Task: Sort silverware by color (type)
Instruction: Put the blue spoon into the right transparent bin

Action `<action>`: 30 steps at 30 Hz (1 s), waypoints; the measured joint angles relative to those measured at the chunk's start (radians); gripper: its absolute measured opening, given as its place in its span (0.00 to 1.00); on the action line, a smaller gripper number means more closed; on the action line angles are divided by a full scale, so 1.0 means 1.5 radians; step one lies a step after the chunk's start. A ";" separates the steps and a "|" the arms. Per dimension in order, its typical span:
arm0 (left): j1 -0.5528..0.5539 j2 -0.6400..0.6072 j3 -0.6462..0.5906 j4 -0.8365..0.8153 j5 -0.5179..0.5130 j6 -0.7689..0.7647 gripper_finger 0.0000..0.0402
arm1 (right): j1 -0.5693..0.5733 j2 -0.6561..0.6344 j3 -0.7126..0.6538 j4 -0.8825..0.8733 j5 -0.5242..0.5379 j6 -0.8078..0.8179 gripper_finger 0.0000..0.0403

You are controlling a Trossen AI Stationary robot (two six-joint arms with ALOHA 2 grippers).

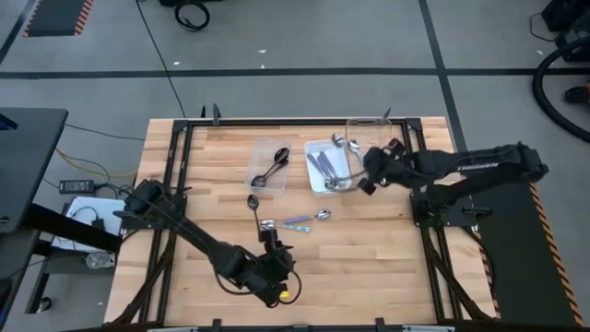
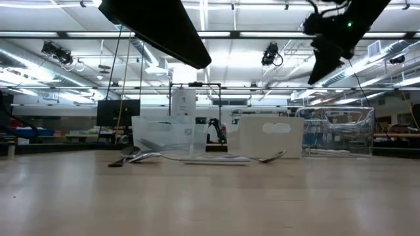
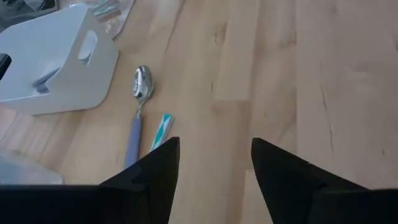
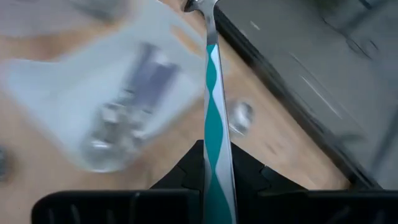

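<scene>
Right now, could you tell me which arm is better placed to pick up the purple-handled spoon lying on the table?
Left. Its open gripper hovers just short of the purple-handled spoon, while the right gripper is shut on a teal-handled utensil above the white tray.

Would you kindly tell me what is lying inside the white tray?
The white tray holds several purple-handled spoons. The right gripper, shut on a teal-handled spoon, hangs over its edge and covers part of it, so an exact count is unclear.

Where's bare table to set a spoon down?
Free: the whole near-right table, and the far-left corner beside the clear tray. Crowded: the white tray under the right gripper, and loose spoons just ahead of the left gripper.
</scene>
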 joint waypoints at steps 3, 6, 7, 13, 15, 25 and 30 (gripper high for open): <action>-0.005 0.000 0.000 -0.001 0.000 0.000 0.51 | -0.058 -0.007 0.000 -0.044 0.002 0.018 0.12; -0.006 0.000 0.000 -0.002 0.000 -0.009 0.51 | -0.117 -0.004 0.000 -0.066 -0.005 0.020 0.12; -0.006 0.000 0.000 -0.004 0.000 -0.009 0.51 | -0.135 -0.002 0.000 -0.069 -0.008 0.019 0.12; 0.000 0.000 0.000 -0.033 0.000 -0.012 0.51 | -0.223 0.012 0.000 -0.072 -0.051 -0.013 0.12; 0.002 0.000 0.000 -0.051 -0.001 -0.012 0.51 | -0.243 0.021 0.000 -0.071 -0.069 -0.020 0.12; 0.020 0.000 0.000 -0.121 0.000 -0.006 0.51 | -0.293 0.090 -0.001 -0.065 -0.127 -0.045 0.12; 0.032 0.000 0.000 -0.152 0.018 0.014 0.51 | -0.314 0.129 -0.001 -0.054 -0.149 -0.057 0.12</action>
